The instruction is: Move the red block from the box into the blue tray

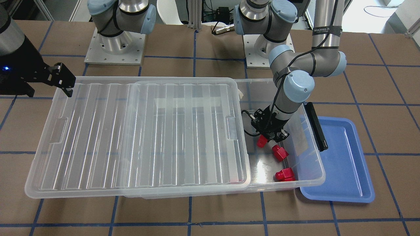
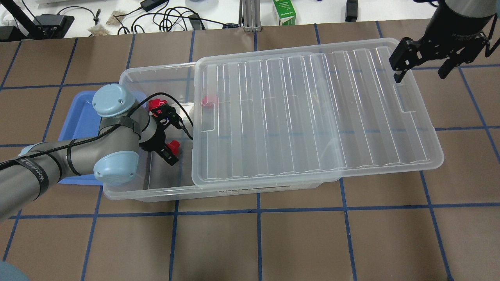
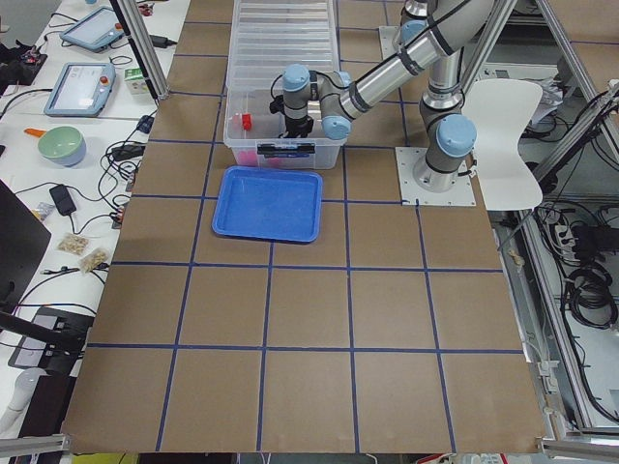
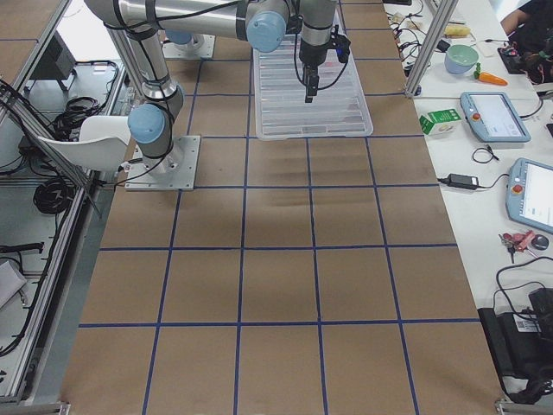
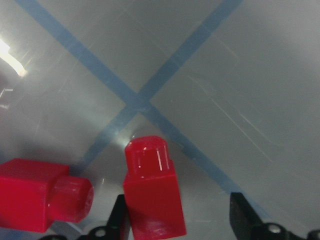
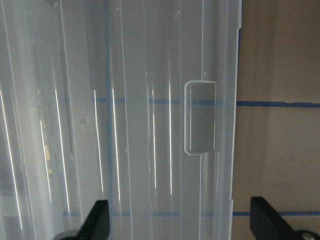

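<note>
Inside the box's (image 1: 315, 178) uncovered end, the left gripper (image 1: 271, 136) stood parted, its finger bases cut off. The red block (image 5: 152, 196) touched one finger only. The blue tray (image 1: 344, 164) lay alongside. The right gripper (image 6: 181, 222) gaped wide over the lid (image 1: 141, 131), which blurred another block (image 2: 207, 100).

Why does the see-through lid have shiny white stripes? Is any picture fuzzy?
Front-facing view: light glints off the ribbed lid as white streaks. Right wrist view: the same streaks. Left wrist view: a glare spot on the box floor; the red block looks sharp.
</note>
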